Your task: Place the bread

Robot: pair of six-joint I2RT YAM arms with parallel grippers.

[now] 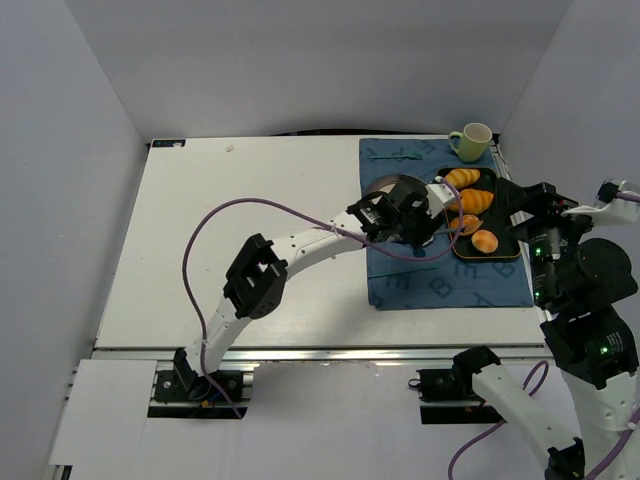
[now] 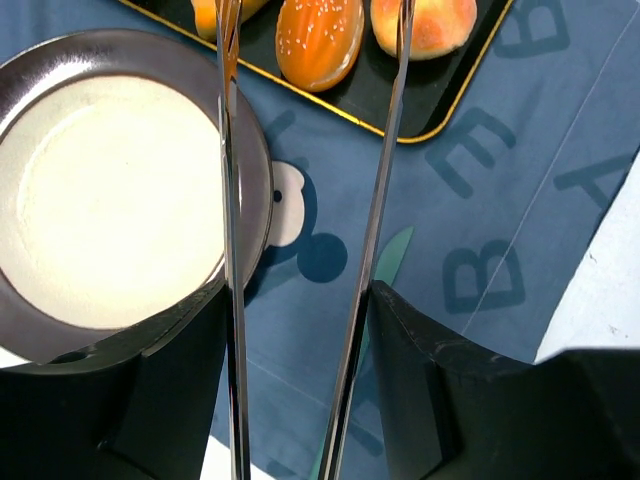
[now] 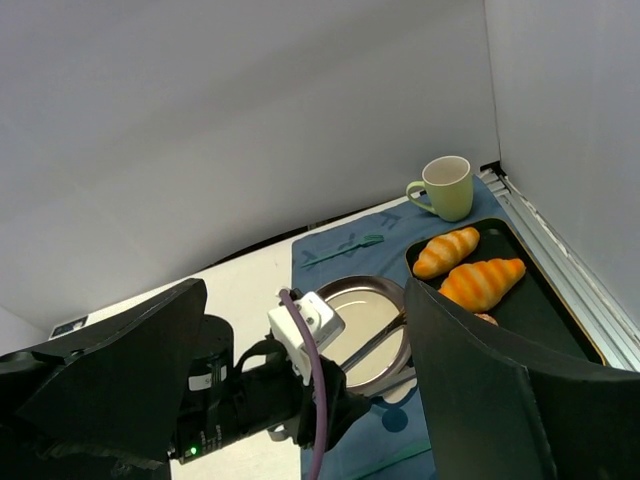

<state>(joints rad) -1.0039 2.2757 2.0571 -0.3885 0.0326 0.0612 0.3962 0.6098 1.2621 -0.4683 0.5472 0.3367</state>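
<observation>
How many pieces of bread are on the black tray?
4. One croissant at the far end of the tray, a second croissant just nearer, then an orange sesame bun, and a paler round bun nearest. The left gripper over the tray may hide more.

A robotics lab test cell: plain pale panels (image 1: pixel 300 60) box in a white worktop (image 1: pixel 230 240), and a cabled left arm (image 1: pixel 290 255) and right arm (image 1: pixel 590 290) stand by an aluminium rail (image 1: pixel 330 353).
</observation>
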